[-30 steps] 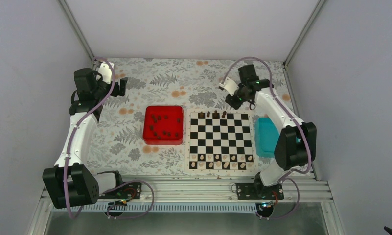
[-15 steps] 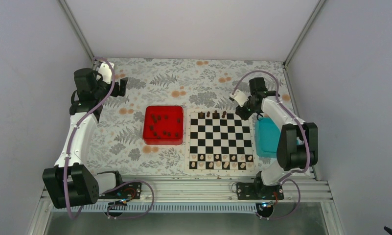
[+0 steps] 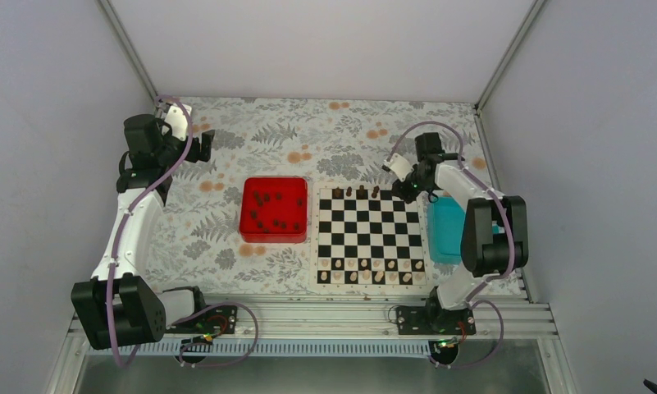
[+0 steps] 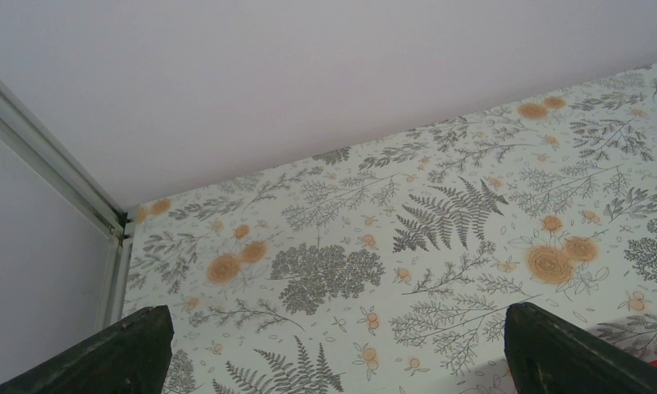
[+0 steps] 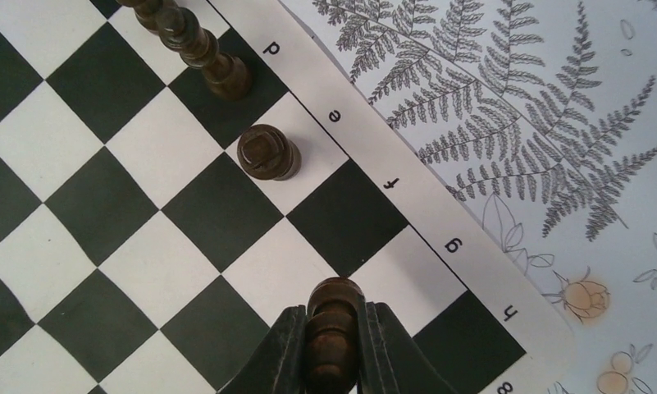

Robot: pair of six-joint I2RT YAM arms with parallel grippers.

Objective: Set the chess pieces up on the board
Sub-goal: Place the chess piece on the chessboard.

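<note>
The right fingers (image 5: 290,338) pinch a dark chess piece (image 5: 333,324) by its stem. Its long axis runs straight out from the fingertips toward the board (image 5: 103,205) below. It hangs over the board's far right corner. The white g square lies just ahead of the tips, the black f square ahead and to their left, and the black h corner square to their right. All three look bare, and I cannot tell which one the descent is aimed at. Farther left of the fingers, the e square carries a short dark piece (image 5: 266,153) and the d square a tall one (image 5: 202,53). The right arm is plainly the nearer. The left fingers (image 3: 202,145) stand spread wide with nothing between them, well apart over the counter (image 4: 440,213). The red tray (image 3: 244,213), beside the board to the left, holds loose dark pieces (image 3: 263,199). The teal tray (image 3: 440,246), under the right arm, shows nothing in its visible part.
</note>
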